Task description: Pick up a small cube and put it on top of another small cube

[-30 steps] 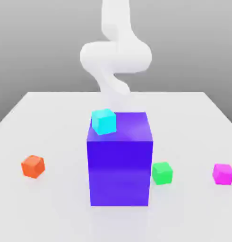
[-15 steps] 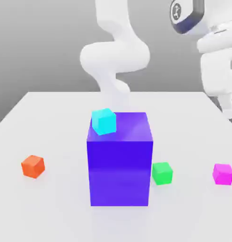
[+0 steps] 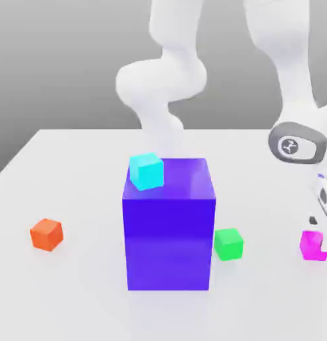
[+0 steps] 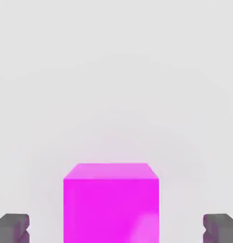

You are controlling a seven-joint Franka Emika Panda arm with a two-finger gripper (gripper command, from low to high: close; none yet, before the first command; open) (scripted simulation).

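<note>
The small magenta cube (image 3: 311, 245) rests on the white table at the exterior view's right. The arm has come down over it, and my gripper (image 3: 318, 230) sits right at the cube. In the hand view the magenta cube (image 4: 111, 203) lies between the two dark fingertips (image 4: 12, 228), with a clear gap on each side. The gripper (image 4: 116, 228) is open and holds nothing.
A big purple-blue block (image 3: 168, 230) stands mid-table with a cyan cube (image 3: 146, 170) on its top corner. A green cube (image 3: 228, 244) lies beside the block, toward the magenta cube. An orange cube (image 3: 46, 234) lies at the exterior view's left.
The arm swung in from above at the exterior view's right and dropped until the gripper reached the magenta cube. No cube has moved.
</note>
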